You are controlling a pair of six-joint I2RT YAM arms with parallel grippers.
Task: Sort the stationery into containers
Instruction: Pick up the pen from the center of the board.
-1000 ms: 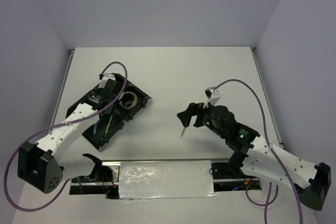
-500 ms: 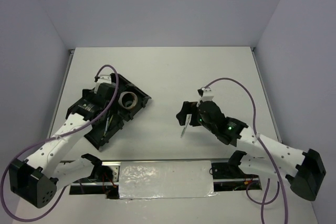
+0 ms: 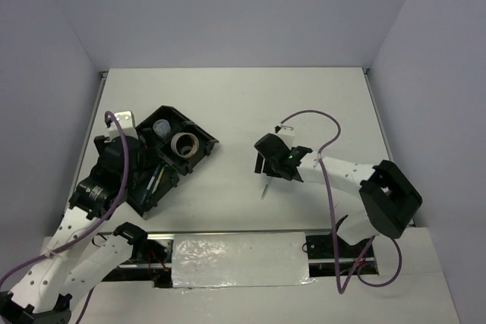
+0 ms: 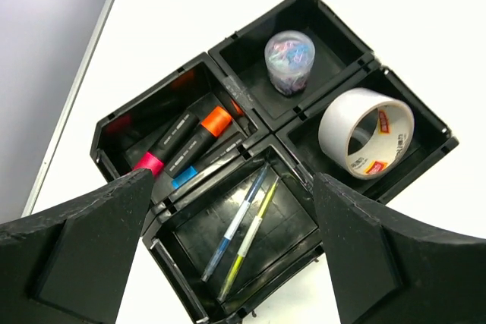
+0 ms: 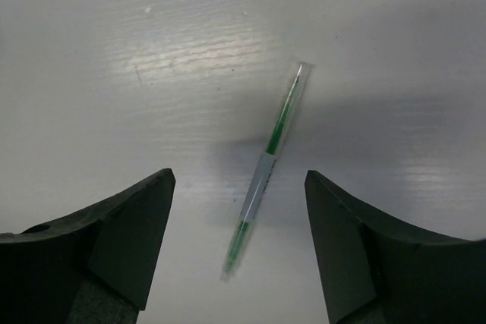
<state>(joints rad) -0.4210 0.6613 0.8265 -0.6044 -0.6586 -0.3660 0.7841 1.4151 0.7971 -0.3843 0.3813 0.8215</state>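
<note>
The black organiser tray (image 3: 206, 146) lies left of centre. In the left wrist view its compartments (image 4: 250, 123) hold three highlighters (image 4: 186, 146), a translucent cup (image 4: 289, 61), a beige tape roll (image 4: 364, 130), and a blue pen (image 4: 237, 221) beside a yellow one (image 4: 254, 237). My left gripper (image 4: 234, 180) hangs open above the pen compartment, holding nothing; from above it (image 3: 130, 163) sits over the tray's near-left side. A green pen (image 5: 266, 165) lies loose on the table (image 3: 265, 187). My right gripper (image 5: 238, 176) is open and straddles it without touching, just above it (image 3: 263, 166).
A foil-covered plate (image 3: 239, 258) lies between the arm bases at the near edge. Grey walls close in the table on the left, back and right. The right arm's purple cable (image 3: 304, 115) loops above its wrist.
The left gripper opened and rose, staying over the tray. The right arm swung and dropped over the green pen, and its jaws have narrowed a little.
</note>
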